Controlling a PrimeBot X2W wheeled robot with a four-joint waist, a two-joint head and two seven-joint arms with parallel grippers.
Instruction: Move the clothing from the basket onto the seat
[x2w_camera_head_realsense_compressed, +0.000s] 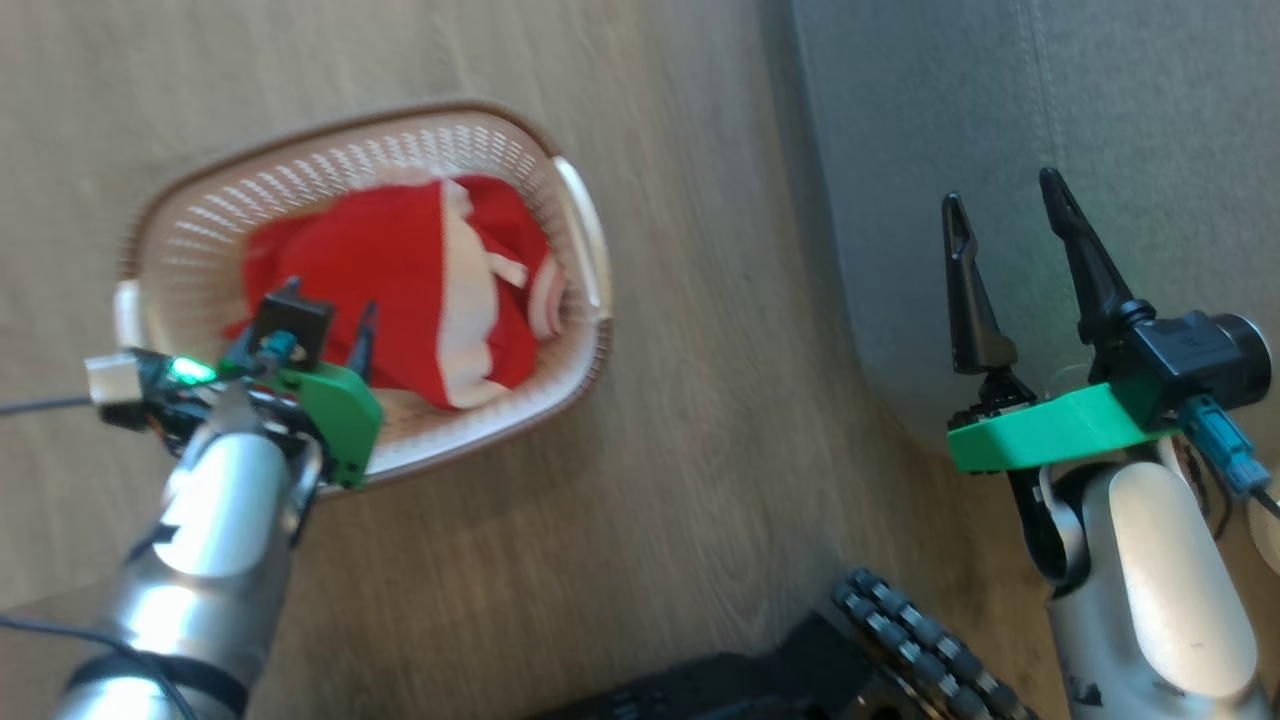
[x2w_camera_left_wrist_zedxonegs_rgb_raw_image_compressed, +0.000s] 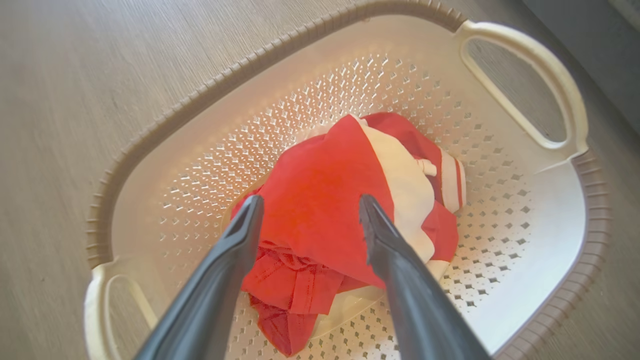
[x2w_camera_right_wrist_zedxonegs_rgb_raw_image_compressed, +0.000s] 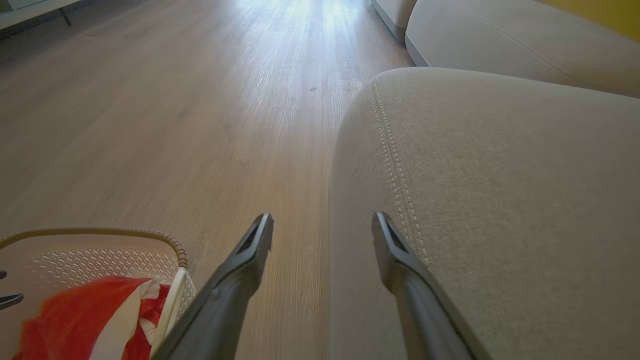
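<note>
The red clothing (x2w_camera_head_realsense_compressed: 400, 285) lies bunched in the cream basket (x2w_camera_head_realsense_compressed: 300, 165) on the wood floor, its broad white stripe (x2w_camera_left_wrist_zedxonegs_rgb_raw_image_compressed: 400, 175) and a striped trim showing. My left gripper (x2w_camera_left_wrist_zedxonegs_rgb_raw_image_compressed: 307, 205) hangs open just over the pile, one finger at each side of the red fabric, holding nothing. In the head view the left gripper (x2w_camera_head_realsense_compressed: 325, 315) sits over the basket's near-left part. My right gripper (x2w_camera_head_realsense_compressed: 1005, 200) stands open and empty over the edge of the grey seat (x2w_camera_head_realsense_compressed: 1100, 120). The right wrist view shows the seat (x2w_camera_right_wrist_zedxonegs_rgb_raw_image_compressed: 500, 175) and the clothing (x2w_camera_right_wrist_zedxonegs_rgb_raw_image_compressed: 75, 320) at lower left.
Wood-plank floor (x2w_camera_head_realsense_compressed: 700, 450) separates basket and seat. The robot's dark base with its roller wheel (x2w_camera_head_realsense_compressed: 900, 640) sits at the bottom. A second sofa cushion (x2w_camera_right_wrist_zedxonegs_rgb_raw_image_compressed: 500, 35) lies farther back. The basket's white handle (x2w_camera_left_wrist_zedxonegs_rgb_raw_image_compressed: 525, 80) faces the sofa.
</note>
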